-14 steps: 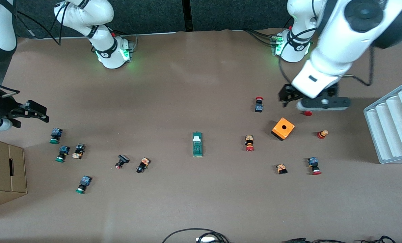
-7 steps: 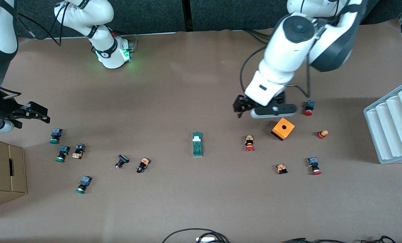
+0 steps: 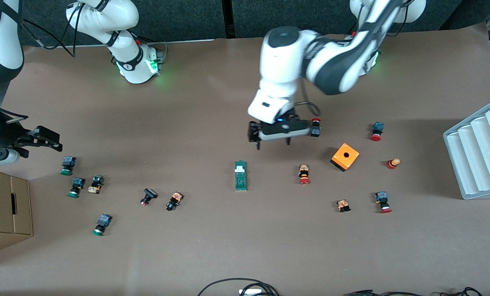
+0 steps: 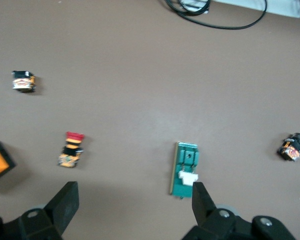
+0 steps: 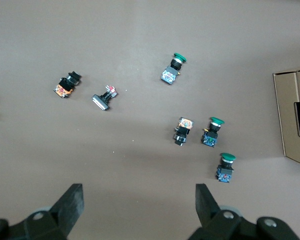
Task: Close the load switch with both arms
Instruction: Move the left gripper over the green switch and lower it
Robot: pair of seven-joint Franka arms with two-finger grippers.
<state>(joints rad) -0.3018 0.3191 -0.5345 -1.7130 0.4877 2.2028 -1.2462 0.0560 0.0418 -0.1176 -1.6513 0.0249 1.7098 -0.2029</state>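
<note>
Overhead, left gripper (image 3: 272, 144) hangs open-jawed beside load switch (image 3: 240, 175).

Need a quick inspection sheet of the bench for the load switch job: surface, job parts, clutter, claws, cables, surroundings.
Surface: brown table, flat, no spills seen.
Job's things: load switch lies mid-table, white end piece toward the robot bases, nothing touching it.
Clutter: orange box toward the left arm's end; red-capped buttons near it; green-capped buttons toward the right arm's end.
Grippers: left claw open, empty, hovers over bare table next to the switch; right claw open, empty, waits above the table edge near the green buttons.
Cables: black loops at the table edge nearest the front camera.
Surroundings: cardboard box at the right arm's end; grey ridged tray at the left arm's end.
</note>
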